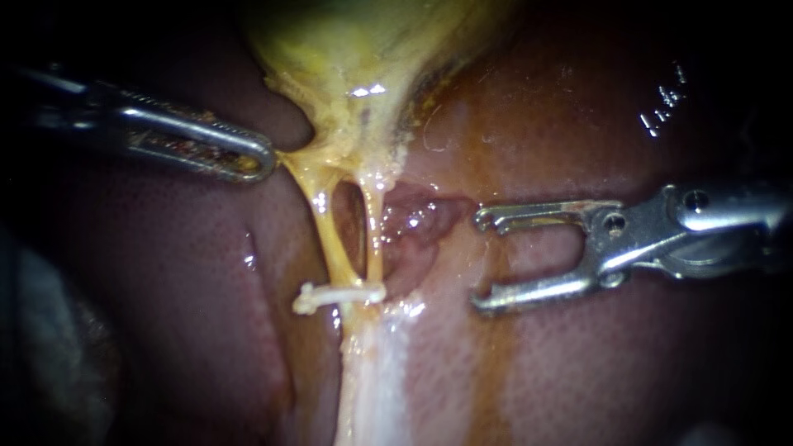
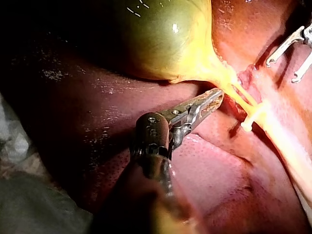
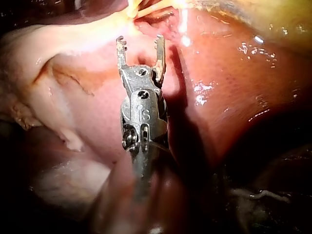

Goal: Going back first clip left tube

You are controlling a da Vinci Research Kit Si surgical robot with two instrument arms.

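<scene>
L instrument [image 1: 263,158] jaws clamped on gallbladder [image 1: 355,66] neck; R instrument [image 1: 481,261] jaws apart, empty, near clip [image 1: 339,295] across tubes [image 1: 330,239].

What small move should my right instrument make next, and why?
Probably draw the right instrument straight back along its shaft, away from the tubes. It is open and empty, clear of the white clip that sits across them, so nothing seems left for it there. Hold the left instrument still: it is shut on gallbladder tissue, holding the tubes taut.
</scene>
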